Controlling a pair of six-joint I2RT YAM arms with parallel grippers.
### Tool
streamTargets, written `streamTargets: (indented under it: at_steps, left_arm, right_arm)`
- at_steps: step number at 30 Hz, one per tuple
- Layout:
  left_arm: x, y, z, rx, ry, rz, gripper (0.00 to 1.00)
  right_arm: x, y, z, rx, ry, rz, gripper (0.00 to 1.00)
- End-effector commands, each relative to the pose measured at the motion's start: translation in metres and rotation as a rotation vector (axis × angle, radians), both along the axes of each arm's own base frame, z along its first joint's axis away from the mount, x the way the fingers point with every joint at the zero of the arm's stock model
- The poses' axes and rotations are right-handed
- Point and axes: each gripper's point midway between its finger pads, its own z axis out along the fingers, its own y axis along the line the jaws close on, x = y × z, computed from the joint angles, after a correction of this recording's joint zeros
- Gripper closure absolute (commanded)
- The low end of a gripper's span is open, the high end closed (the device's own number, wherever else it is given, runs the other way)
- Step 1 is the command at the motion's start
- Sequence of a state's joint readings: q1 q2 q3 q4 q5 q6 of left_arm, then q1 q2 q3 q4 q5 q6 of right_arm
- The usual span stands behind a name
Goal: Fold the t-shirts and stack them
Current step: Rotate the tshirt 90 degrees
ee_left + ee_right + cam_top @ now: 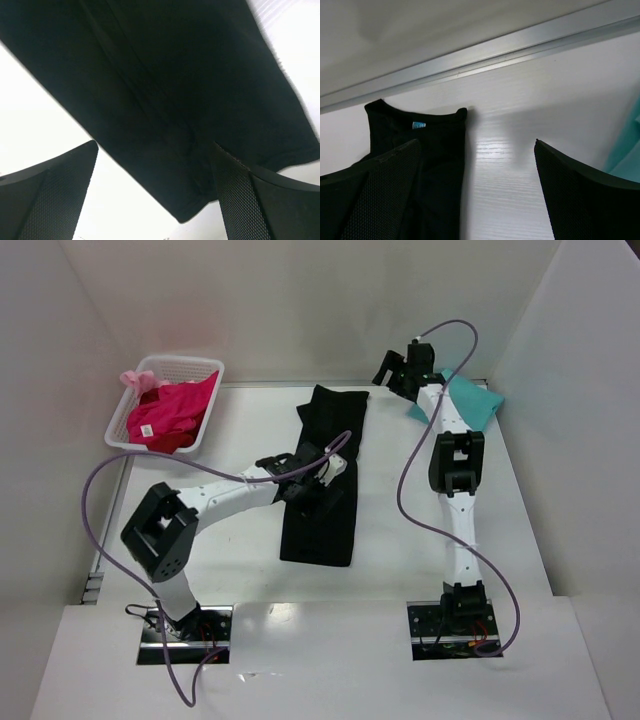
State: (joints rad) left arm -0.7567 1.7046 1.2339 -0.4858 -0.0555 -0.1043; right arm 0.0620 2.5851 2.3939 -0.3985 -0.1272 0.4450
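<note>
A black t-shirt [325,475] lies on the table as a long narrow strip, collar toward the back. My left gripper [303,478] hovers open over its middle. In the left wrist view the black cloth [175,90] fills the top, one corner of it lying between the spread fingertips [245,200]. My right gripper [393,373] is open at the back of the table, holding nothing. Its wrist view shows the black t-shirt's collar with a blue tag [420,125] behind the left finger. A teal t-shirt [470,402] lies at the back right. A magenta-pink t-shirt [170,415] sits in the basket.
A white lattice basket [125,436] stands at the back left. White walls close in the table on three sides, with a metal rail [470,55] along the back edge. The teal cloth [627,150] shows at the right edge of the right wrist view.
</note>
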Motion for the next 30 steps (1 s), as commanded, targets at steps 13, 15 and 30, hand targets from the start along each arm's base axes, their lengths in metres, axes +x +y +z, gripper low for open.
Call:
streamTargets:
  at_steps: [13, 15, 30]
  left_arm:
    - [-0.007, -0.004, -0.025, 0.004, 0.081, 0.011, 0.0]
    - [-0.011, -0.003, -0.028, 0.004, 0.096, 0.005, 0.0]
    - [-0.017, 0.003, -0.035, 0.023, 0.107, -0.012, 0.0]
  right_arm:
    - [-0.025, -0.047, -0.029, -0.194, 0.135, -0.237, 0.0]
    - [-0.025, -0.047, -0.032, -0.202, 0.143, -0.23, 0.0]
    - [-0.06, -0.105, -0.045, -0.329, 0.269, -0.369, 0.0]
